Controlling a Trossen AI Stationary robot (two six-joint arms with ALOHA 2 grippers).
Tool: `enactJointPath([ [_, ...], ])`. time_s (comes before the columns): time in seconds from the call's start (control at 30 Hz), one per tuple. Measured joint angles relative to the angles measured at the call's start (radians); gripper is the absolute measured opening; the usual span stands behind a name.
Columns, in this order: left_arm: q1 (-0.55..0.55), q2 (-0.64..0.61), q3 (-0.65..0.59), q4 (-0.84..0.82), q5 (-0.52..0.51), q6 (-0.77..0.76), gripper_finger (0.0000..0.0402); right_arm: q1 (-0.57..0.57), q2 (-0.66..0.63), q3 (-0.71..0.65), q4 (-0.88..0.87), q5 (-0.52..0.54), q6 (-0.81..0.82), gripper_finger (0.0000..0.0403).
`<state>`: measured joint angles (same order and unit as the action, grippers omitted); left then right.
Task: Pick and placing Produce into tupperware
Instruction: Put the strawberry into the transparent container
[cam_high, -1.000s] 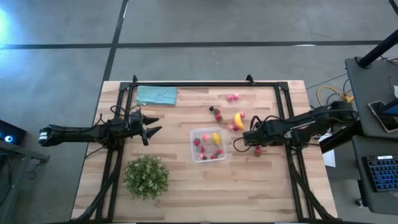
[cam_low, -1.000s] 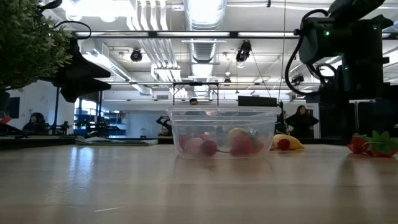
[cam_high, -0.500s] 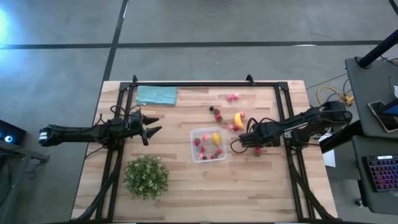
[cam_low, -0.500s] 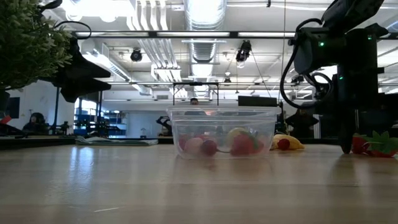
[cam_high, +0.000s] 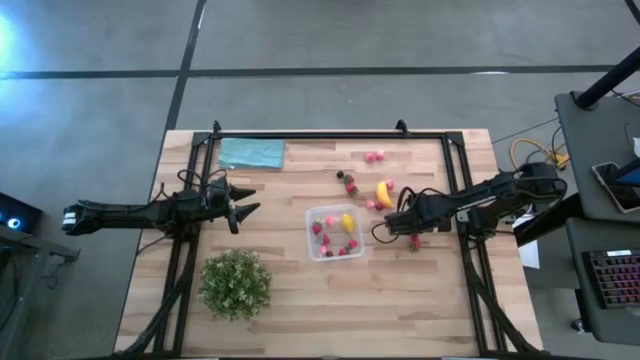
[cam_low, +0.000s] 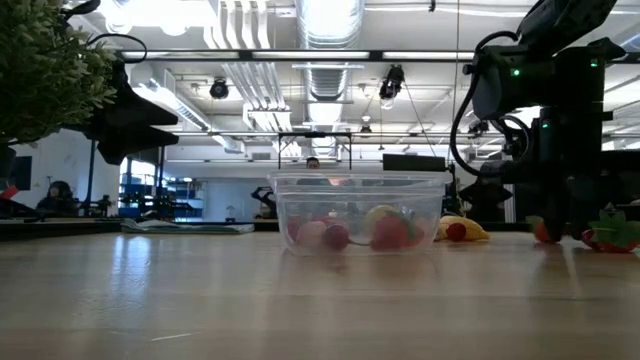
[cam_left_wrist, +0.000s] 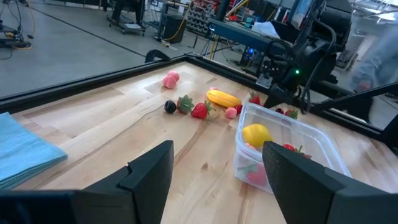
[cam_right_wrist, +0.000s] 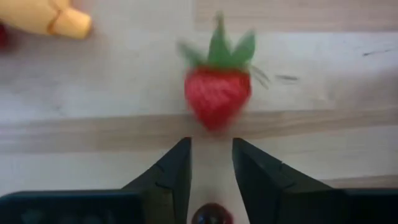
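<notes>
Your right gripper (cam_right_wrist: 210, 163) is low over the table, just right of the tupperware (cam_high: 335, 233), and its two fingers stand a narrow gap apart with nothing between them. The strawberry (cam_right_wrist: 217, 94) lies on the wood just ahead of the fingertips, its green leaves pointing away from you, not yet inside the gap. The gap looks narrower than the berry, so I think you should widen the fingers first, then go forward until the red body sits between them, and close softly, because the fruit may roll or slip out. The banana (cam_high: 383, 193) lies near; keep off it. Your left gripper (cam_high: 238, 213) waits with fingers spread wide, left of the tupperware.
</notes>
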<state>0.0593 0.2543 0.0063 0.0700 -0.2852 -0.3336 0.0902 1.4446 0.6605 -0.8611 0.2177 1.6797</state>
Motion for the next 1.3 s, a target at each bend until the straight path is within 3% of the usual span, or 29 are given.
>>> enactJointPath([
  [0.23, 0.000, 0.000, 0.000, 0.000, 0.000, 0.000, 0.0233, -0.005, -0.003, 0.000, 0.002, -0.012, -0.025, 0.0121],
  [0.57, 0.000, -0.002, 0.000, 0.000, 0.000, 0.000, 0.0233, -0.016, -0.060, 0.001, -0.001, 0.035, -0.034, 0.0227],
  [0.73, 0.000, -0.002, 0.000, 0.000, 0.000, 0.000, 0.0233, -0.087, -0.076, 0.001, -0.024, 0.046, -0.071, 0.0263],
  [1.07, 0.000, -0.001, 0.000, 0.000, 0.000, 0.000, 0.0233, -0.251, -0.047, 0.007, 0.048, 0.039, -0.268, 0.0259],
  [1.3, 0.000, 0.000, 0.000, 0.000, 0.000, 0.000, 0.0233, -0.286, -0.026, 0.007, 0.061, -0.009, -0.327, 0.0245],
])
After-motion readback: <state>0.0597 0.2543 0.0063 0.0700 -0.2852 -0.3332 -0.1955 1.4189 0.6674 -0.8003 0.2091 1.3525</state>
